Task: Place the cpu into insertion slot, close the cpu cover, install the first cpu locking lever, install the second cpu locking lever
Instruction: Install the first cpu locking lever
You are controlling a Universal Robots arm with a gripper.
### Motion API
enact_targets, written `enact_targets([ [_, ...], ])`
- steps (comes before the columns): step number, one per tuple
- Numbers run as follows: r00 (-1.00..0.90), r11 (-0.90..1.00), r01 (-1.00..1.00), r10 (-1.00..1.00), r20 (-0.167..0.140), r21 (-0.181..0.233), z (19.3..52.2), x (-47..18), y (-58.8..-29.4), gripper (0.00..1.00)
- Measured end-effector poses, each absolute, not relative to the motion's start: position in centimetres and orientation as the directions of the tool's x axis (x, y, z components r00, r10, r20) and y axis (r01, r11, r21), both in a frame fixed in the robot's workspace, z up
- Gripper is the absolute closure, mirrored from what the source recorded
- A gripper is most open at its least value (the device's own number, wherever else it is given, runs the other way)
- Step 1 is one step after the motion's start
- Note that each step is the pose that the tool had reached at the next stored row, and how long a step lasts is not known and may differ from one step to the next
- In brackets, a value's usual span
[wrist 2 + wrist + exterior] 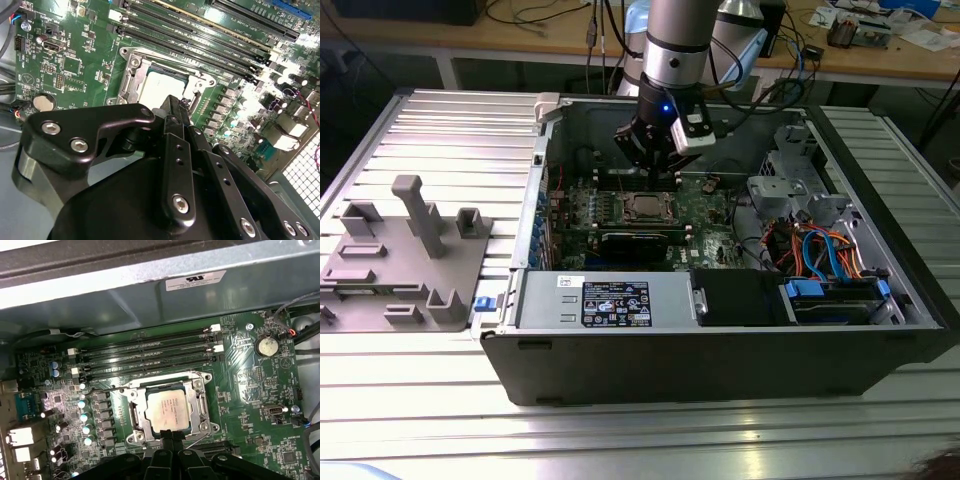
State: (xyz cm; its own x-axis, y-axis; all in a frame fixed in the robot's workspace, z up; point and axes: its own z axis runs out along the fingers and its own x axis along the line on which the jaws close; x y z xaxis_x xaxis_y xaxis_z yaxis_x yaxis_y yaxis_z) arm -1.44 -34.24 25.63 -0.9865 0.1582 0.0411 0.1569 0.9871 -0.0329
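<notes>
The cpu (167, 410) lies flat in the insertion slot (200, 377) on the green motherboard, silver top facing up. The cpu cover (136, 412) is down, its metal frame around the chip. A thin wire lever (110, 388) runs along the socket's edge by the memory slots, and another wire (199, 438) slants out near my fingertips. My gripper (169, 434) is shut with nothing in it, its tips just over the socket's edge. In the exterior view the gripper (655, 170) hangs inside the open case, just above the cpu (645, 207). The second wrist view has the shut gripper (176, 107) in front of the cpu (160, 87).
Long black memory slots (150, 357) lie beside the socket, with the case wall (150, 295) behind them. A coin battery (266, 346) sits on the board. The power supply (610, 300), a drive cage with blue cables (820, 250) and a grey fixture (405, 250) outside the case are nearby.
</notes>
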Motion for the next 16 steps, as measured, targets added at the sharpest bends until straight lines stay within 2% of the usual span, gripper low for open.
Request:
enact_targets([
  [16, -0.995, 0.996, 0.088, 0.089, 0.041, -0.033, 25.63, -1.44, -34.24, 0.89],
])
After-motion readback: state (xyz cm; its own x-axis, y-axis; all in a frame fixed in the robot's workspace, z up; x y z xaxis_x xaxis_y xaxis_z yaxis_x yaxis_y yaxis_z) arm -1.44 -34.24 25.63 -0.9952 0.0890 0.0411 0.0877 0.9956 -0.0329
